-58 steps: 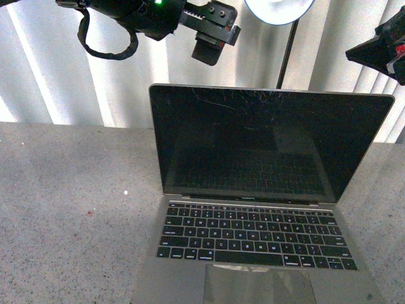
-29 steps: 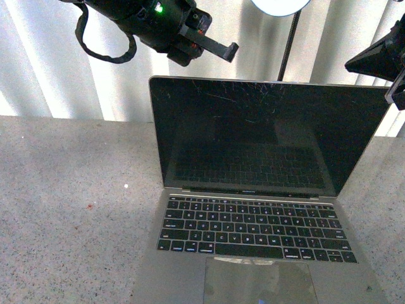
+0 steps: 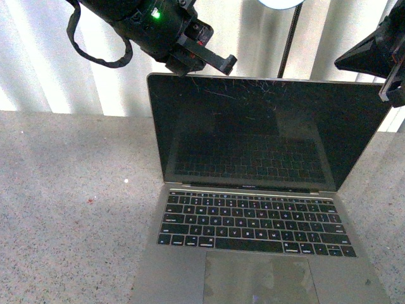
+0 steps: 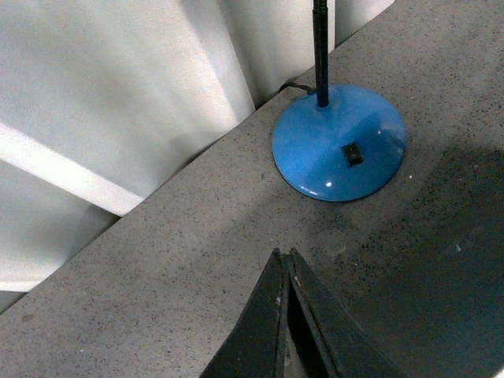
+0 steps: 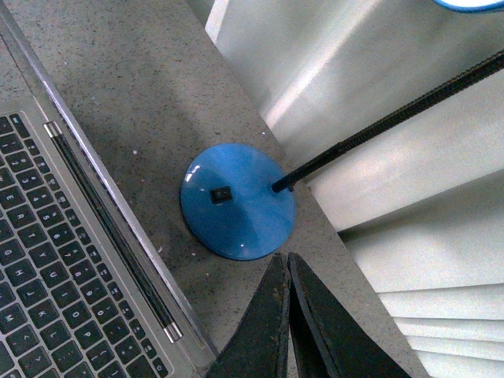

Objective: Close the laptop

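Laptop (image 3: 253, 171) just below L jaws

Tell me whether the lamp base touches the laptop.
Apart. The right wrist view shows a strip of bare table between the blue lamp base and the laptop at its hinge edge.

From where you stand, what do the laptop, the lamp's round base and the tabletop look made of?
The laptop: matte silver-grey metal, probably aluminium; glossy glass-like screen, scratches catch light. The lamp base: smooth blue gloss, painted metal or plastic, unclear. The tabletop: speckled grey stone or composite, matte.
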You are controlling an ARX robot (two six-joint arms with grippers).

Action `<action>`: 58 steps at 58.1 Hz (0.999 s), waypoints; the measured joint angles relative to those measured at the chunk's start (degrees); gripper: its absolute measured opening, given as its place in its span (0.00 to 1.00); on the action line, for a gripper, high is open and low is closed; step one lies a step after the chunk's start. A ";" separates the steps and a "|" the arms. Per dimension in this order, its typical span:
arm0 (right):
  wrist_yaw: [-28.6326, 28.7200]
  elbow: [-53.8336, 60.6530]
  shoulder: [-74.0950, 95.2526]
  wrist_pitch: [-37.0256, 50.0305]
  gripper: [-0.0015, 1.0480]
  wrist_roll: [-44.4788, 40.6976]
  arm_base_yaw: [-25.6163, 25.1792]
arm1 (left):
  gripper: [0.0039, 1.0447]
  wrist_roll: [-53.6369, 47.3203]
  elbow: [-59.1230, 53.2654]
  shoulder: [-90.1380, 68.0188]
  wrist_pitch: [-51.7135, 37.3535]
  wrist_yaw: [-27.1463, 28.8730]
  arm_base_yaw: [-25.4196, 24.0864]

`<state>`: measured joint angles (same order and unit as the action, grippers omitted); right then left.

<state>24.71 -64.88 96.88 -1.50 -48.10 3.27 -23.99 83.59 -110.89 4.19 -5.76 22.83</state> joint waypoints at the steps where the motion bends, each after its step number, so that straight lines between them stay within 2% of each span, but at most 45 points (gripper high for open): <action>1: 0.00 0.00 0.00 -0.24 0.03 -0.17 0.11 | 0.03 0.02 0.00 0.00 0.07 0.00 0.02; 14: 0.66 0.00 -0.02 -3.96 0.03 -2.64 0.48 | 0.03 -1.05 -0.46 0.46 1.53 -0.81 0.44; 58: 1.33 2.08 -0.70 -8.00 0.03 -6.03 1.64 | 0.03 -1.75 -4.48 2.84 4.50 -1.75 0.15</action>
<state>26.04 -62.81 96.18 -9.50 -54.13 4.91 -25.74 79.11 -108.05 8.69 -7.51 22.98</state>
